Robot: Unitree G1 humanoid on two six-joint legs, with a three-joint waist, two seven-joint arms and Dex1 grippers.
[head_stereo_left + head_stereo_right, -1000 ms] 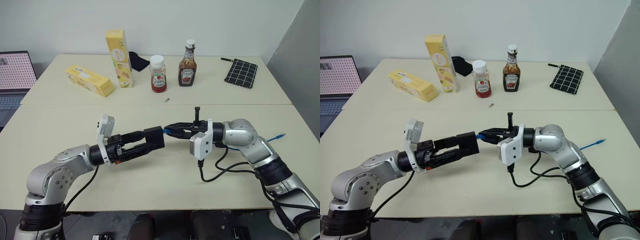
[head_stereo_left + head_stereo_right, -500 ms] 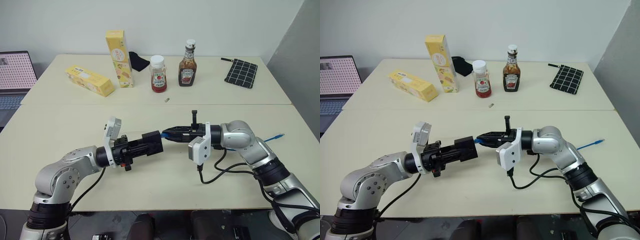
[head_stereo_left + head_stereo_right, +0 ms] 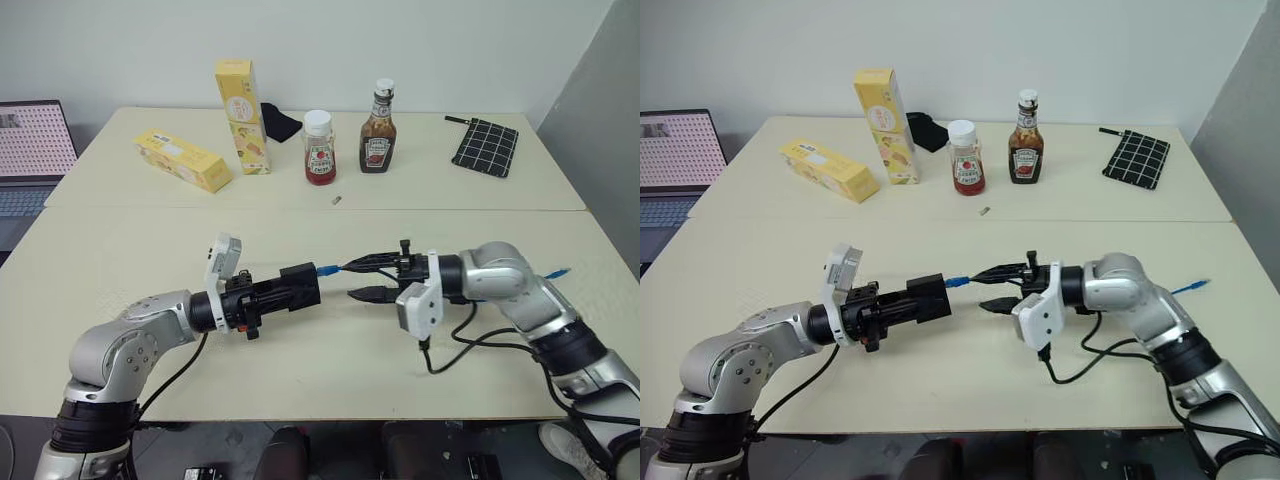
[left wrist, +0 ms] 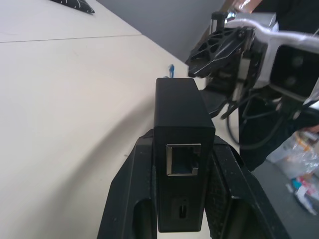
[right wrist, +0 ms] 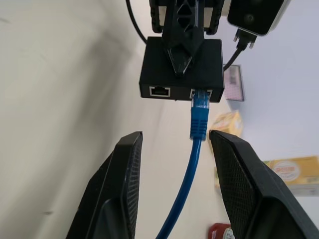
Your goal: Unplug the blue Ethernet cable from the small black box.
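The left gripper (image 3: 300,288) was clenched on the small matte-black plastic box (image 5: 181,69), held above the table (image 3: 120,250). The thin bright-blue Ethernet cable (image 5: 192,174) ran between the released right gripper (image 5: 169,186) fingers, plug at the port; regripping near the plug and pulling straight would probably work best.

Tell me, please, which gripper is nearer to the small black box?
Left: the left gripper clamps the small black box; the right gripper stands open just beyond it.
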